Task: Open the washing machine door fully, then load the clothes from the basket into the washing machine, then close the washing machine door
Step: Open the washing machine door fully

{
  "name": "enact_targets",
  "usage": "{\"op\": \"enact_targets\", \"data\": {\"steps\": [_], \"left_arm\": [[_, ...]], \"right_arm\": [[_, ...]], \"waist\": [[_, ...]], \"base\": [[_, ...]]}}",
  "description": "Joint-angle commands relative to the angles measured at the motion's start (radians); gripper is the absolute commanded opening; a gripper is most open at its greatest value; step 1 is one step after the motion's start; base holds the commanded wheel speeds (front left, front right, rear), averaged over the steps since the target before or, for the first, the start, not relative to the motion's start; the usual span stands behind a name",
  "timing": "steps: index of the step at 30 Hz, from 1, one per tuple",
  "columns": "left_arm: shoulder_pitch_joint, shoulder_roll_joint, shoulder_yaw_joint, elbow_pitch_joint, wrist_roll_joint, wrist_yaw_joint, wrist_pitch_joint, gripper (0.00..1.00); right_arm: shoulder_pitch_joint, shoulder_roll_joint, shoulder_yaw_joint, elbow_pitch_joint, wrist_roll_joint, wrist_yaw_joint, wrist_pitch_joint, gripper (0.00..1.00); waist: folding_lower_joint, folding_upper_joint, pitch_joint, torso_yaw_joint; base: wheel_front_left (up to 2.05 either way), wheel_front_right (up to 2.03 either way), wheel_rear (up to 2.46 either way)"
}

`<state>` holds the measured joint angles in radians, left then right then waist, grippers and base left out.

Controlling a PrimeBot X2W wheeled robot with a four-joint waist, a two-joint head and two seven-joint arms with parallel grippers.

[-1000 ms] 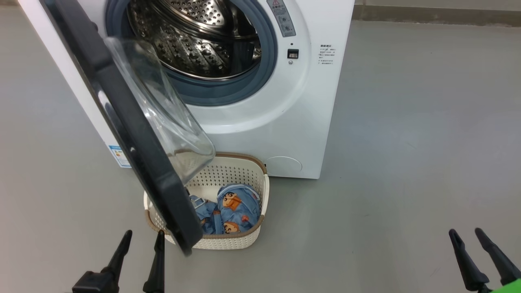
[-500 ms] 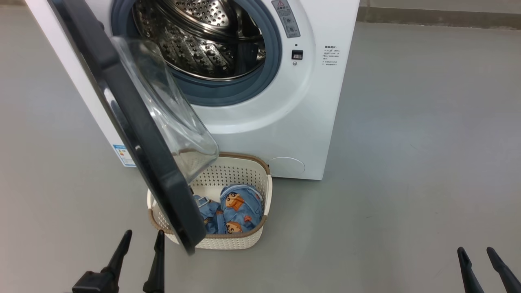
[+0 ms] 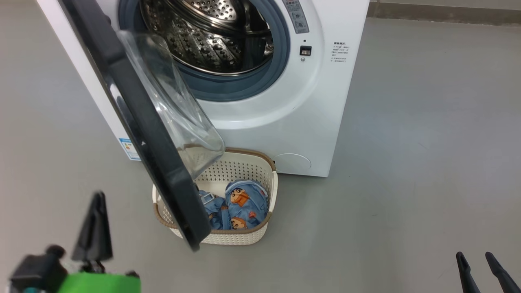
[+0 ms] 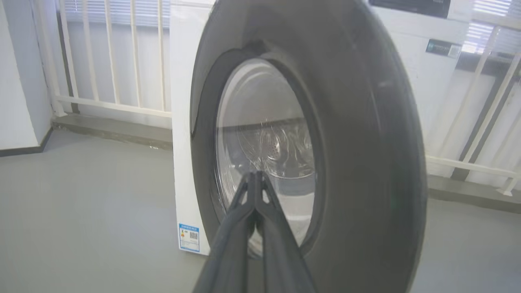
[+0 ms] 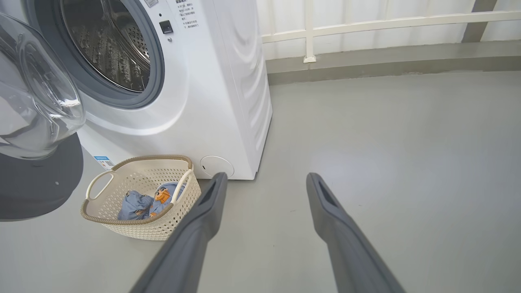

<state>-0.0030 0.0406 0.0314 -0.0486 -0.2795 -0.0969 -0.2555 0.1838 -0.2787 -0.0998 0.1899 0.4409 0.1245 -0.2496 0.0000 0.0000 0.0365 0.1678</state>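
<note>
The left gripper (image 4: pixel 254 177), pinched together, may slide off the shiny door (image 3: pixel 136 122), leaving it over the basket (image 3: pixel 244 238); the right gripper (image 3: pixel 474 255) is apart.

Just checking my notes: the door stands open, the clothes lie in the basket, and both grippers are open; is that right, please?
Not quite: the left gripper is shut, as the left wrist view shows. The right gripper is open, the door open and the clothes in the basket.
</note>
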Motion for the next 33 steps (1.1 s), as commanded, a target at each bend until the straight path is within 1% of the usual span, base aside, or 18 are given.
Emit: {"op": "enact_targets", "data": {"steps": [1,4,6,9,12,14,16,20,24,25,28,33], "left_arm": [[-0.054,0.010,0.039,-0.060,-0.009,0.012,-0.006,0.00],[-0.082,0.010,0.036,-0.187,-0.014,0.039,-0.006,0.00],[-0.097,0.010,0.004,-0.272,-0.018,0.063,-0.006,0.00],[-0.104,0.010,-0.090,-0.349,-0.002,0.080,-0.006,0.00],[-0.104,0.010,-0.209,-0.358,0.025,0.077,-0.006,0.00],[-0.102,0.010,-0.293,-0.331,0.023,0.070,-0.006,0.00],[-0.094,0.010,-0.358,-0.276,0.013,0.064,-0.006,0.00],[-0.092,0.010,-0.434,-0.152,-0.034,0.047,-0.006,0.00],[-0.112,0.010,-0.441,-0.032,-0.073,0.034,-0.006,0.00],[-0.112,0.010,-0.441,-0.032,-0.073,0.034,-0.006,0.00],[-0.135,0.010,-0.429,0.041,-0.095,0.028,-0.006,0.00],[-0.165,0.010,-0.389,0.124,-0.131,0.043,-0.006,0.00]], "right_arm": [[-0.017,-0.024,0.022,-0.021,0.002,0.006,-0.012,1.00],[-0.024,-0.025,0.024,-0.022,0.004,0.006,-0.012,1.00],[-0.028,-0.025,0.023,-0.022,0.005,0.006,-0.012,1.00],[-0.032,-0.025,0.024,-0.027,0.006,0.006,-0.012,1.00],[-0.036,-0.024,0.027,-0.030,0.005,0.006,-0.012,1.00],[-0.038,-0.022,0.026,-0.029,0.006,0.006,-0.012,1.00],[-0.042,-0.021,0.029,-0.027,0.009,0.006,-0.012,1.00],[-0.051,-0.015,0.042,-0.025,0.009,0.006,-0.012,1.00],[-0.052,-0.007,0.048,-0.024,0.007,0.006,-0.012,1.00],[-0.052,-0.007,0.048,-0.024,0.007,0.006,-0.012,1.00],[-0.056,-0.004,0.049,-0.025,0.004,0.006,-0.012,1.00],[-0.066,-0.009,0.052,-0.025,0.007,0.006,-0.012,1.00]], "waist": [[0.0000,0.0000,0.002,0.001],[0.0000,0.0000,0.005,0.002],[0.0000,0.0000,0.006,0.004],[0.0000,0.0000,0.011,0.005],[0.0000,0.0000,0.014,0.004],[0.0000,0.0000,0.015,0.004],[0.0000,0.0000,0.016,0.002],[0.0000,0.0000,0.015,-0.002],[0.0000,0.0000,0.015,-0.002],[0.0000,0.0000,0.015,-0.002],[0.0000,0.0000,0.018,-0.001],[0.0000,0.0000,0.022,-0.002]], "base": [[0.00,0.00,0.00],[0.00,0.00,0.00],[0.00,0.00,0.00],[0.00,0.00,0.00],[0.00,0.00,0.00],[0.00,0.00,0.00],[0.00,0.00,0.00],[0.00,0.00,0.00],[0.00,0.00,0.00],[0.00,0.00,0.00],[0.00,0.00,0.00],[0.00,0.00,0.00]]}}
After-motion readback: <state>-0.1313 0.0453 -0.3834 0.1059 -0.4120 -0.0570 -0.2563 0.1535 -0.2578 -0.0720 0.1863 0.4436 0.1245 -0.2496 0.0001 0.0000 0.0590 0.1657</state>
